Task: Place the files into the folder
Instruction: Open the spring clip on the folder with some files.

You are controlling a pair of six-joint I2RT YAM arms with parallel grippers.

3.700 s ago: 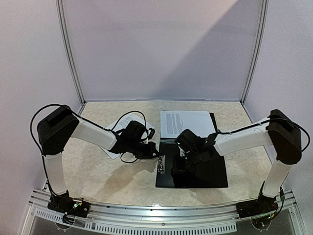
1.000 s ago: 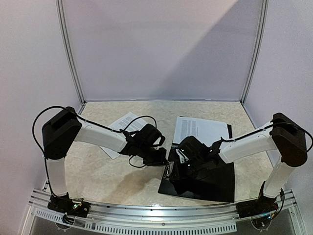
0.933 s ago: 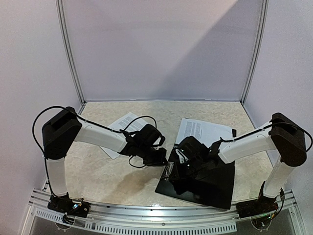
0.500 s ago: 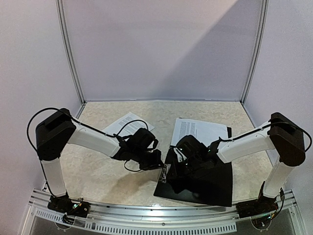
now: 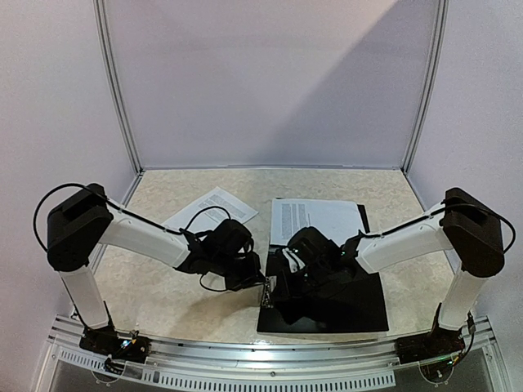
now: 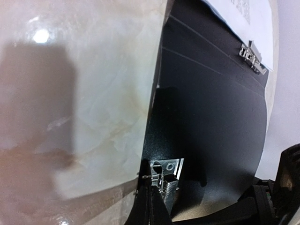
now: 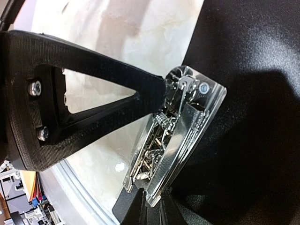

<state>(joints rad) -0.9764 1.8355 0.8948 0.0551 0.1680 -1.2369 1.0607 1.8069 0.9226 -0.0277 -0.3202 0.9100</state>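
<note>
The folder [image 5: 359, 302] lies open, flat and black on the worktop [image 5: 155, 302], with the printed files [image 5: 315, 219] across its far part and a loose sheet [image 5: 211, 208] well apart to the left. The left claw [image 6: 150, 192] is clenched, its tip touching the metal clip [image 7: 173, 136] at the folder's left edge. The right claw [image 7: 150, 204] pinches that clip's end.

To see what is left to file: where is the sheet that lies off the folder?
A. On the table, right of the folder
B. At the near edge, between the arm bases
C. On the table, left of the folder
C: the loose sheet lies on the table left of the black folder; a second printed sheet rests at the folder's far end.
</note>
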